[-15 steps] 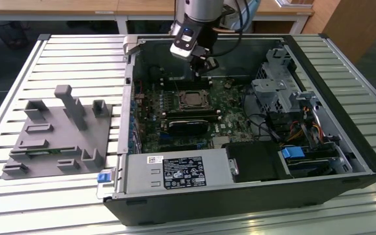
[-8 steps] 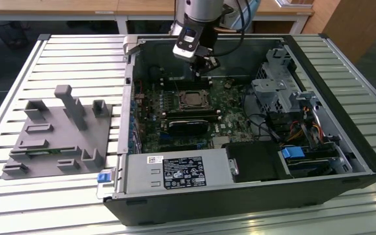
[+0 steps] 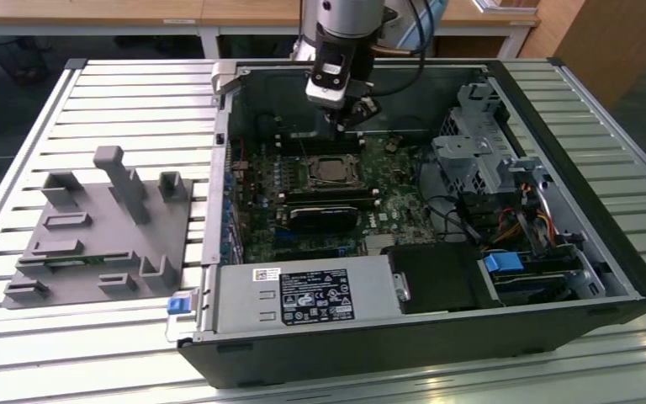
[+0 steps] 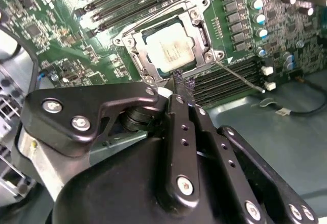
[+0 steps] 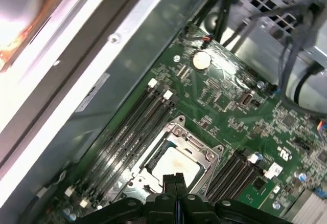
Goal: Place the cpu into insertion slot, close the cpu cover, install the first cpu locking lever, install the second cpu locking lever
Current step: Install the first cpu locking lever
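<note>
Closest to us in both wrist views is the gripper (image 4: 179, 79), its black body and screws large in the foreground. We see its two fingers pressed flat against each other with nothing clamped between them, so the jaws are clenched and empty. Their textured tips hang just beside the near edge of the insertion slot (image 4: 200, 29), and we cannot tell whether they touch it.

We find the cpu (image 4: 171, 50) lying flat inside that slot, its pale metal top facing up, with the slot's silver frame lying around the chip's edges. From one corner of the frame a thin silver lever (image 4: 240, 75) runs out slantwise across the memory slots (image 4: 227, 86). More long black slots lie on the opposite side of the socket, all on the green motherboard (image 4: 51, 40).

In the exterior view we see the arm reaching down into an open computer case (image 3: 592, 219). A black card (image 3: 323, 219) sits near the socket and a grey power supply (image 3: 300, 299) lies at the case's near edge. On the exterior view's left, a grey fixture (image 3: 98, 227) rests on the slatted table (image 3: 132, 84), close beside the case.
</note>
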Motion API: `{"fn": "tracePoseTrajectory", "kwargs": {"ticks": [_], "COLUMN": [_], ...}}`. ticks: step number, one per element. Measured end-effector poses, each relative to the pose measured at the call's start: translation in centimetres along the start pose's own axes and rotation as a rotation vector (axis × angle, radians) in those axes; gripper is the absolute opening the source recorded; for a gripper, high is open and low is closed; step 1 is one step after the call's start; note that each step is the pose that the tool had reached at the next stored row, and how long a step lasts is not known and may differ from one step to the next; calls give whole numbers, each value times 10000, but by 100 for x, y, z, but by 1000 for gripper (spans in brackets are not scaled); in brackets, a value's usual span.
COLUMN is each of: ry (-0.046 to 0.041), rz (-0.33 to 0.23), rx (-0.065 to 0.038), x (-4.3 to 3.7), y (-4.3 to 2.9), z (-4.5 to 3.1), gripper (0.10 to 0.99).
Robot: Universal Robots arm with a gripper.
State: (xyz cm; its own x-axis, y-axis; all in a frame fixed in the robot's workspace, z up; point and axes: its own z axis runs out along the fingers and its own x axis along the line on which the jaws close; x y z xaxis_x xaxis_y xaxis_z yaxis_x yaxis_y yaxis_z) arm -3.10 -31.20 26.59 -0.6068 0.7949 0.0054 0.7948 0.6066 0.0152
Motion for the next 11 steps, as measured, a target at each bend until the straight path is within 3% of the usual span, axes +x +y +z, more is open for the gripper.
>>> {"fn": "tracePoseTrajectory", "kwargs": {"ticks": [11], "ry": [21], "rz": [-1346], "rx": [4], "x": [1], "y": [1], "z": [2], "gripper": [106]}}
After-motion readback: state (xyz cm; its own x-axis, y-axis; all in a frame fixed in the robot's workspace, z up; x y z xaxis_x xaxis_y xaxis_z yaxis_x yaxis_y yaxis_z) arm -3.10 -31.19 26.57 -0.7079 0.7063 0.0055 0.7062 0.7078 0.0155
